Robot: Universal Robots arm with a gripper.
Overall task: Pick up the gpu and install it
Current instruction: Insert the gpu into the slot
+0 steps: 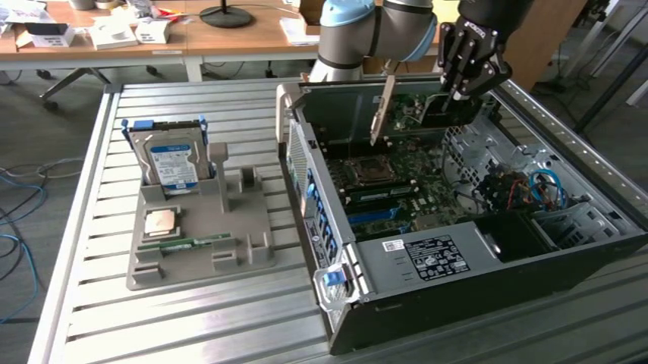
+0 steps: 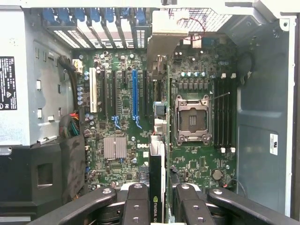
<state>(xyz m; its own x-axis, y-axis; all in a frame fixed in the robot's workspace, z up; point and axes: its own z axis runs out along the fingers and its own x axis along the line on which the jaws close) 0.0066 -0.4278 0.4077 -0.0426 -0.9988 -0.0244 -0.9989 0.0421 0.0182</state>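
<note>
One gripper (image 2: 158, 199) holds the gpu (image 2: 157, 161) edge-on over open motherboard (image 2: 123, 101) slots.

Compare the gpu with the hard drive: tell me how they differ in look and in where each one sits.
The gpu is a thin dark green board with a narrow silver bracket; the hard drive is a boxy silver block with a blue-white label. The gpu is held by the gripper over the open computer case; the hard drive stands slotted in the grey tray on the table, untouched. Both stand on edge.
</note>
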